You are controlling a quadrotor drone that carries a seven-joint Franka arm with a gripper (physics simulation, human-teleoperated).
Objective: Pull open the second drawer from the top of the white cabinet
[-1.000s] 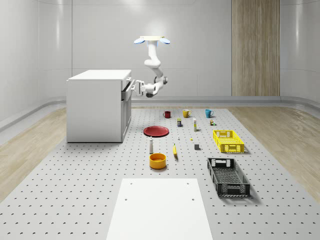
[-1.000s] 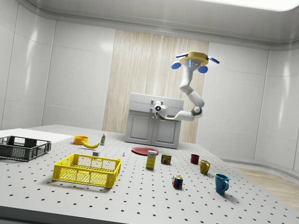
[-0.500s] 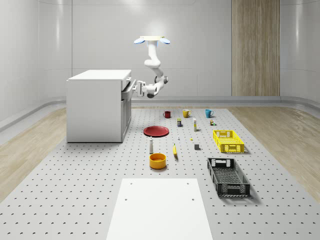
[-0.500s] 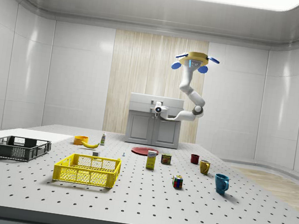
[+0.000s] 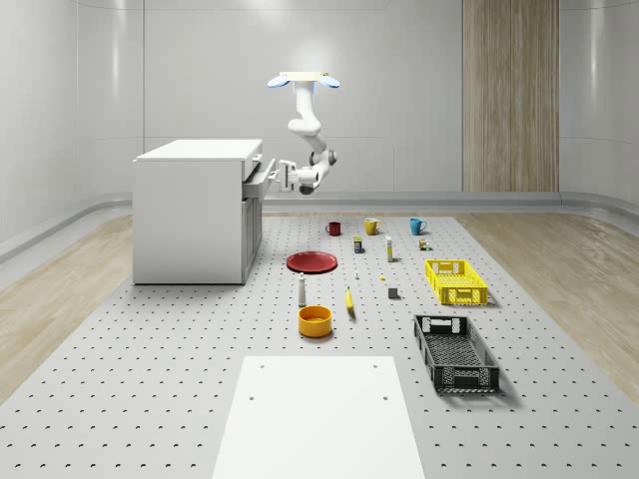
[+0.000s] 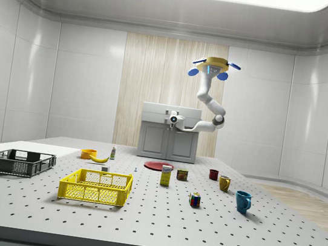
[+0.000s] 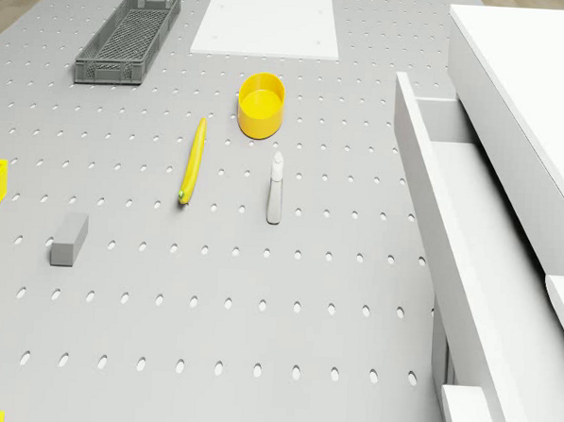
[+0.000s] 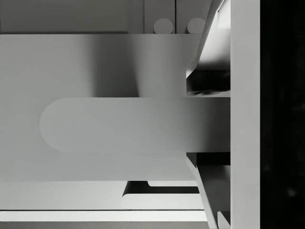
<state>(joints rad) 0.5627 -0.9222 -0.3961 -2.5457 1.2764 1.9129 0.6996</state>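
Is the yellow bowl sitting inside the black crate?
No, the yellow bowl sits alone on the holey table, away from the black crate.

Drawer front point(image 8: 95, 67): I see a flat pale panel close to the camera.
Handle point(image 8: 124, 125): long bar with one rounded end, lying against that panel.
Fingers point(image 8: 209, 43): I see two grey pads, one on each side of the handle's far end.
Contact: cannot confirm.
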